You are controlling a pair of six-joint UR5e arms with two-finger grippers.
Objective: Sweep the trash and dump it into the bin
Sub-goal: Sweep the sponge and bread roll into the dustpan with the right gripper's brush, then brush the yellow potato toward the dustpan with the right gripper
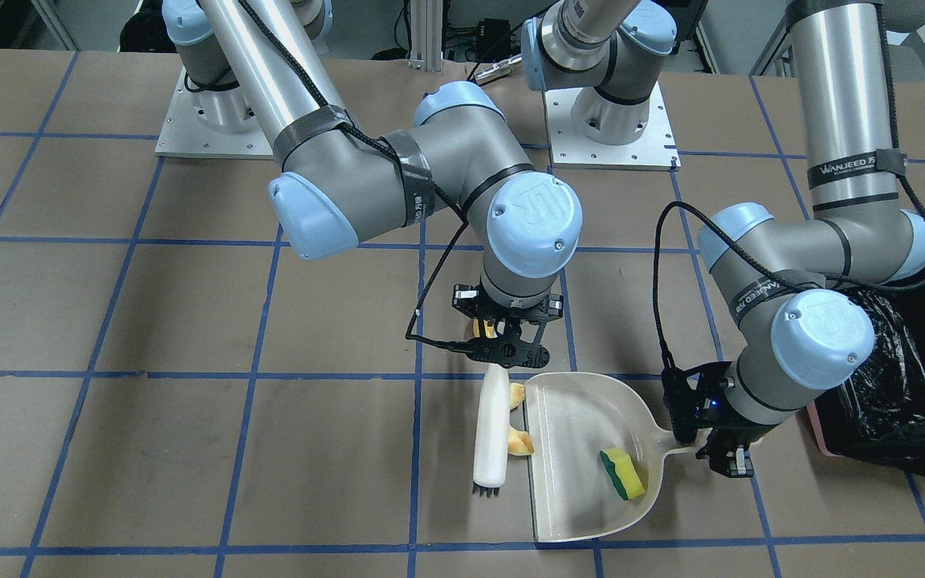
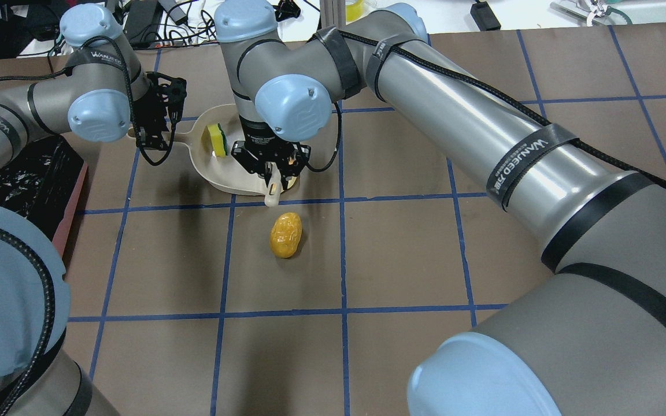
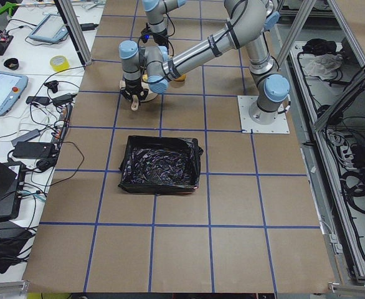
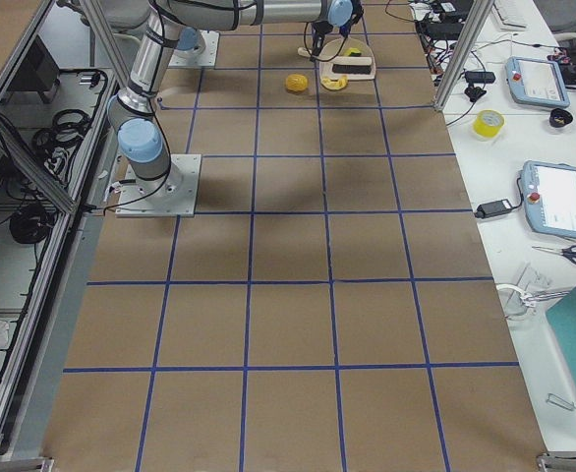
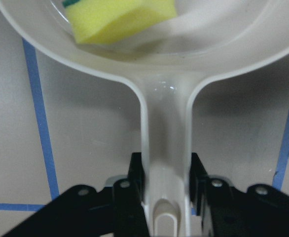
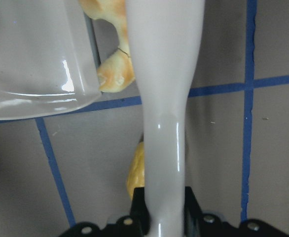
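- the yellow sponge block [image 1: 623, 474] lies inside the white dustpan [image 1: 571, 417]. the tan croissant-like piece [image 1: 520, 442] sits at the pan's open lip, against the brush [image 1: 491, 433]. the golden potato-like lump [image 2: 286, 234] rests on the table, well apart from the pan.
- all three look light. the sponge is probably soft and the glossy lump likely to roll, so pushing with the bristles seems better than pinching.
- the right gripper [image 6: 164, 217] is closed on the brush handle, and the left gripper [image 5: 166, 177] clamps the dustpan handle.
- the black-lined pink bin [image 2: 71, 202] stands beside the left arm.
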